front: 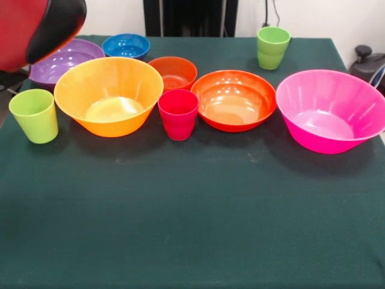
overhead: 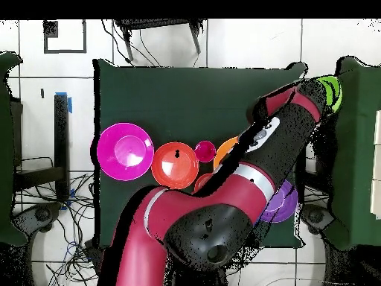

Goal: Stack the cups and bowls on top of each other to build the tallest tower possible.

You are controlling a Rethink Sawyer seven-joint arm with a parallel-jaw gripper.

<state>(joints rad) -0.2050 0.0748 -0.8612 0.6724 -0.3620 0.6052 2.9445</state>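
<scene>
The counter (front: 192,229) is covered in a dark green cloth, and all the dishes but a green one at the pincer stand along its far half, each one apart and rim-up; nothing is stacked.

The red and black arm (overhead: 245,186) is the biggest thing in the overhead view, stretching across the counter and covering several dishes; in the front view only a red and black part of it shows at the top left corner. The pincer can be made out in the overhead view, at the green dish beyond the counter's edge, and its fingers are closed.

The large pink bowl (front: 329,111) sits at the right end of the row. The large yellow-orange bowl (front: 109,96) sits toward the left, with the purple bowl (front: 63,60) behind it, partly under the arm. The medium orange bowl (front: 234,99) stands between the yellow-orange and pink ones. The small dark orange bowl (front: 173,72) and the small blue bowl (front: 126,46) stand further back.

The red-pink cup (front: 178,114) stands just beside the yellow-orange bowl. One light green cup (front: 34,115) stands at the left edge, another green cup (front: 272,47) far back right.
</scene>
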